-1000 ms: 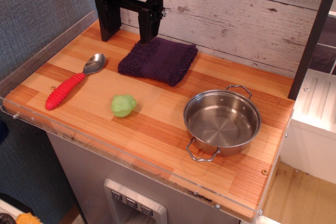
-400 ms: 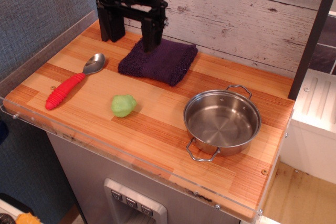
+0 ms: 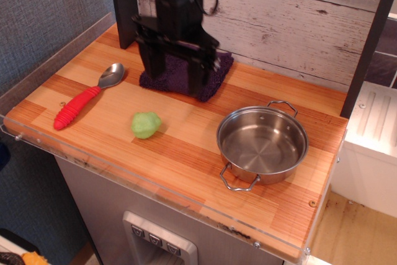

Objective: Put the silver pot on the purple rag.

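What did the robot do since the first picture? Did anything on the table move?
Only the arm moved. The gripper swung out from the back left corner toward the front and right, and now hangs open in front of the purple rag, hiding much of it. It grabbed nothing. The silver pot, the red-handled spoon and the green lump stayed where they were.

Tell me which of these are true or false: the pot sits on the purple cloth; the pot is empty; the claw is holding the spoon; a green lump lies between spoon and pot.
1. The silver pot sits on the purple rag. False: it stands on the bare wood, apart from the rag.
2. The pot is empty. True.
3. The gripper holds the spoon. False: its jaws are open and empty, in front of the rag.
4. A green lump lies between spoon and pot. True.
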Robot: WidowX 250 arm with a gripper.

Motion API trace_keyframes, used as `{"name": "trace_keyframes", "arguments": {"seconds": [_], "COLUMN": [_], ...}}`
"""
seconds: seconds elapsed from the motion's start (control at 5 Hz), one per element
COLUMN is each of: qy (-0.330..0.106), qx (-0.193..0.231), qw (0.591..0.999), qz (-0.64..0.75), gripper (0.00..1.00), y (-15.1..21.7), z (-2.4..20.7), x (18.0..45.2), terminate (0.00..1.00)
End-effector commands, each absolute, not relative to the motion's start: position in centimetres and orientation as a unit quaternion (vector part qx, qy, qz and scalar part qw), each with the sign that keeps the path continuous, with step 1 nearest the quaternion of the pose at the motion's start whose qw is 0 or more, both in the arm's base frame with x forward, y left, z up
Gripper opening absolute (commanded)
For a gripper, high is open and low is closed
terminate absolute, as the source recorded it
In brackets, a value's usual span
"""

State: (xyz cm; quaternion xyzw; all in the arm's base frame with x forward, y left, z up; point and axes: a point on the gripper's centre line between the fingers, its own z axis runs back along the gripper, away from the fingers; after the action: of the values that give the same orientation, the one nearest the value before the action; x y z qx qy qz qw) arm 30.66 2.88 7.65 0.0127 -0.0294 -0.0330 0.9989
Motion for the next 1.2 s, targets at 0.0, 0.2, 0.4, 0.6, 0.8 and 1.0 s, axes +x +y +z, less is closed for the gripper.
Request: {"name": "trace_keyframes", "arguments": {"seconds": [0.0, 0.2, 0.4, 0.6, 0.8, 1.0], "qy": [-0.036, -0.039, -0.067, -0.083, -0.071, -0.056], "qx": [0.016, 0.01, 0.007, 0.003, 0.001, 0.003], "qw": [0.999, 0.999, 0.997, 0.996, 0.996, 0.997], "qz": [-0.027, -0.034, -0.029, -0.035, -0.05, -0.061], "gripper": [1.0, 1.0, 1.0, 1.0, 1.0, 1.0], "y": [1.3, 0.2, -0.4, -0.8, -1.8, -2.3], "z": [5.2, 5.0, 6.6, 7.5, 6.1, 4.0], "x": [29.9, 29.4, 29.0, 28.9, 29.3, 29.8], "terminate": [0.0, 0.0, 0.0, 0.0, 0.0, 0.0]}}
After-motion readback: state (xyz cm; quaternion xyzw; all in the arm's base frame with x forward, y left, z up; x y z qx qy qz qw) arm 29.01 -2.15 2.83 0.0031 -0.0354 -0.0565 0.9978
